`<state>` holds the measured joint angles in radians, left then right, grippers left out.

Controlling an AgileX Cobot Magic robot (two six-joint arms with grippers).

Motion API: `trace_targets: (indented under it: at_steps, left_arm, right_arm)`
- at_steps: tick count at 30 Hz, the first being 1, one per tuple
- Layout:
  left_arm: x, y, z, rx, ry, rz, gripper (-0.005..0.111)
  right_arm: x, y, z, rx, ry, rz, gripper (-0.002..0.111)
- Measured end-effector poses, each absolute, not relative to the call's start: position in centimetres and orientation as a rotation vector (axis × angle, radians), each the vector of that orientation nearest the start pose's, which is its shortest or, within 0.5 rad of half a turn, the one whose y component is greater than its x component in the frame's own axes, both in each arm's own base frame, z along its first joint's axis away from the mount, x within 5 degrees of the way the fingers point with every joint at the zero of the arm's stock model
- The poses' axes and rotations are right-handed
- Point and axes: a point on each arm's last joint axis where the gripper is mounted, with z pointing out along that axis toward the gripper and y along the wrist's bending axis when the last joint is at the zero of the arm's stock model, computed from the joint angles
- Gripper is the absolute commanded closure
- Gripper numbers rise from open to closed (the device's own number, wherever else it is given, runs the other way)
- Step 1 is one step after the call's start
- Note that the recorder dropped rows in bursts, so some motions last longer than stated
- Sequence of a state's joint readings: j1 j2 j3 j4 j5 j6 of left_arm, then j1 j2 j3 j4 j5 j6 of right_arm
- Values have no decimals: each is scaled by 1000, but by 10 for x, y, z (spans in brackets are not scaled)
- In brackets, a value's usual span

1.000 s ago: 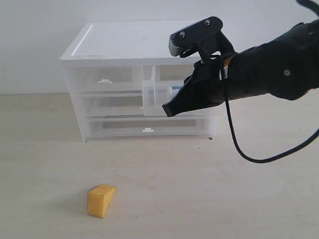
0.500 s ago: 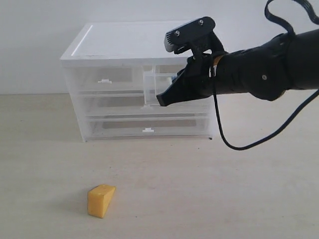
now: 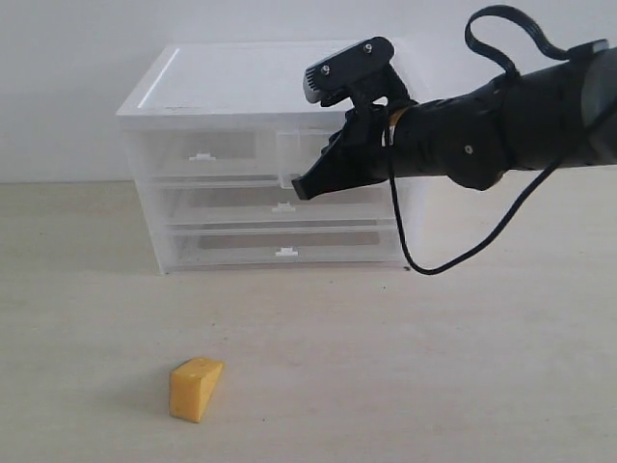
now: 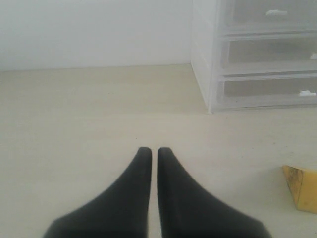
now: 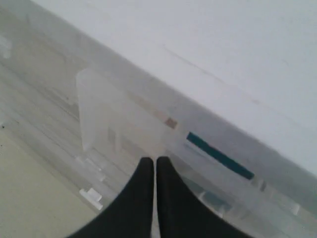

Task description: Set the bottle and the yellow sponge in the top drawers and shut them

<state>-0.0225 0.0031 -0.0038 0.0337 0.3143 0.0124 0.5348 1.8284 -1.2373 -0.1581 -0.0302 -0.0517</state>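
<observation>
**A:** Spotting much in the background here?

**B:** Just a clear plastic cabinet (image 3: 251,82) with a flat white top, parked on a pale wood-look table (image 3: 405,367), right up near a plain white wall (image 3: 67,77).

**A:** And lower down on it?

**B:** Seeing two full-width clear drawers, stacked: middle drawer (image 3: 222,204) over bottom drawer (image 3: 231,246), both pushed in flush, each with a small white clip handle at centre. Can't make out any contents through the plastic.
</observation>
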Motion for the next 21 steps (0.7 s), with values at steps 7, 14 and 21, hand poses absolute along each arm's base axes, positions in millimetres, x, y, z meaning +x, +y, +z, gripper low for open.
trace_targets:
  at_steps: [7,14,21]
  left_arm:
    - [54,0,186,53,1796,25,103]
    - [54,0,186,53,1796,25,103]
    - [54,0,186,53,1796,25,103]
  right_arm:
    - [378,222,242,-772,1887,183,108]
    - [381,217,236,-789,1943,152,108]
    - [374,201,237,-868,2110,55,108]
